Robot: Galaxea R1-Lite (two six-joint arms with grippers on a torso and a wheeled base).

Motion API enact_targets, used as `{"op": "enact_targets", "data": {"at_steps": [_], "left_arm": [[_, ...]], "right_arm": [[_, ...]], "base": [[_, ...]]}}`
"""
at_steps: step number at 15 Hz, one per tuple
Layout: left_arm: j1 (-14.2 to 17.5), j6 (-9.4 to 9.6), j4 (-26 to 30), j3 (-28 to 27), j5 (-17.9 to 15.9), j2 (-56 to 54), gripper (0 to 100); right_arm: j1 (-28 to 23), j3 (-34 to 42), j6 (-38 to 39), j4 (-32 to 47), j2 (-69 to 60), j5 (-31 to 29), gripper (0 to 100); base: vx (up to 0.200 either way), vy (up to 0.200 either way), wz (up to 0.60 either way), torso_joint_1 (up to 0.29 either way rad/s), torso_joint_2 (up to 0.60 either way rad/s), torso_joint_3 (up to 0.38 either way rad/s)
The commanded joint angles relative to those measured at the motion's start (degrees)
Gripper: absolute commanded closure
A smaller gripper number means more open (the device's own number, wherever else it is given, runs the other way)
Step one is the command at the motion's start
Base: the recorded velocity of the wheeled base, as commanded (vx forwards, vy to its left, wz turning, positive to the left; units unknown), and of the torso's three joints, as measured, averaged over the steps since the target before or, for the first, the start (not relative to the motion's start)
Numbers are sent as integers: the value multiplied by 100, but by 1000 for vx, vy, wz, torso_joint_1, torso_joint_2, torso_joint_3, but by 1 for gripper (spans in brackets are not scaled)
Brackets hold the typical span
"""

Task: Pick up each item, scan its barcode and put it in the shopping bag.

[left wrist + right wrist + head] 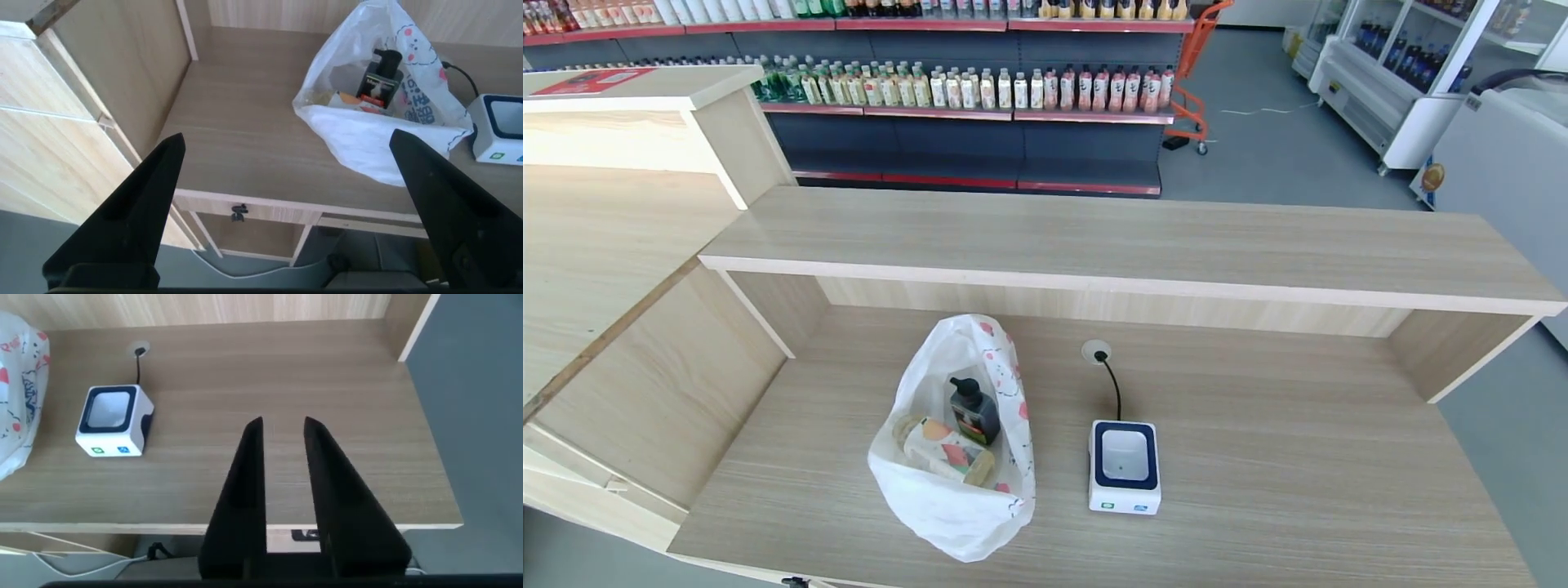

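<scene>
Two things in shopping bag [947, 516]: pump bottle [974, 412], perhaps a carton [947, 453].

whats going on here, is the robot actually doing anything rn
Nothing is being handled at the moment. On the checkout counter, the white shopping bag sits open with a dark pump bottle and a pale tube-shaped pack already inside. The barcode scanner sits just beside the bag. The left claw is wide open and empty near the counter's front edge by the bag. The right claw is closed on nothing.
</scene>
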Motion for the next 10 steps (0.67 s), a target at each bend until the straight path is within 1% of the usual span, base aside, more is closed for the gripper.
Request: {"op": "enact_targets", "data": {"at_steps": [1, 10], "left_arm": [[1, -1, -2, 0, -3, -2, 0], [1, -1, -2, 0, -3, -2, 0]], "right_arm": [[5, 0, 43, 1, 16, 1, 100], [5, 0, 25, 1, 16, 1, 100]], "base": [[0, 0, 0, 0, 0, 0], [0, 0, 0, 0, 0, 0]]}}
